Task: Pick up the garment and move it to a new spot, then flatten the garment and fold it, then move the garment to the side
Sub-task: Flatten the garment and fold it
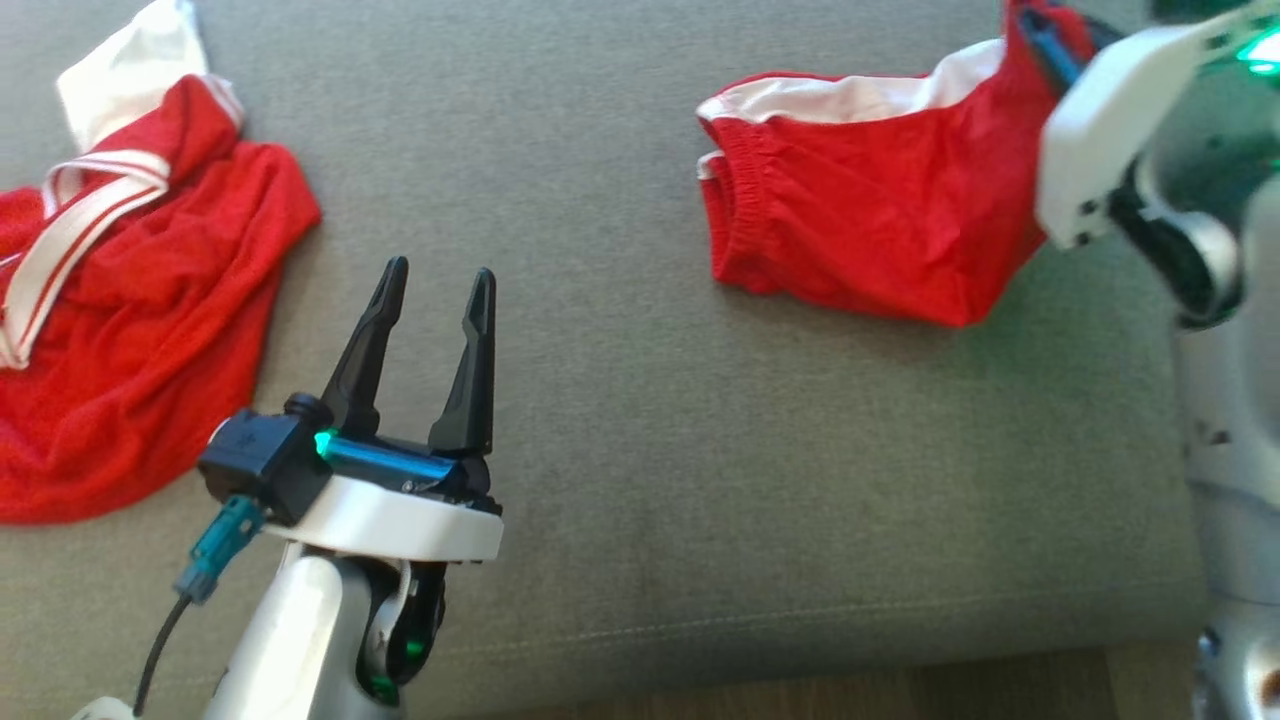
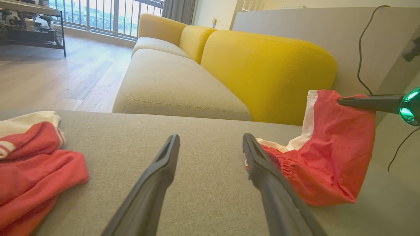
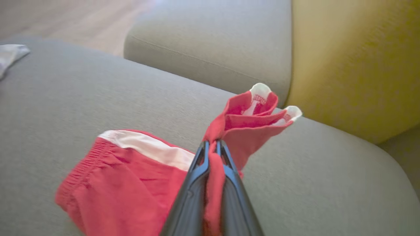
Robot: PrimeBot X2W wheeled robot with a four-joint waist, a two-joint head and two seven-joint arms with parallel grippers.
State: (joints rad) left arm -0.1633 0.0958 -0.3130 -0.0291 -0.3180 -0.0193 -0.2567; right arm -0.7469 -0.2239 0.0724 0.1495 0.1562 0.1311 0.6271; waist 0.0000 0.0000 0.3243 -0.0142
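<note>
A pair of red shorts [image 1: 880, 215] with a white side stripe and elastic waistband hangs partly lifted off the grey cushion at the upper right. My right gripper [image 3: 213, 146] is shut on a bunched edge of these shorts [image 3: 131, 183], which trail down to the left of its fingers. The same shorts [image 2: 328, 157] appear to the right of my left gripper [image 2: 210, 144], held up by the right gripper's finger [image 2: 370, 101]. My left gripper [image 1: 440, 280] stands open above the bare cushion, holding nothing, well left of the shorts.
A second red garment [image 1: 130, 300] with white trim lies crumpled at the left of the grey cushion [image 1: 640, 450]. A yellow sofa [image 2: 262, 65] stands beyond the cushion. The wood floor [image 2: 59, 75] lies past the cushion's edges.
</note>
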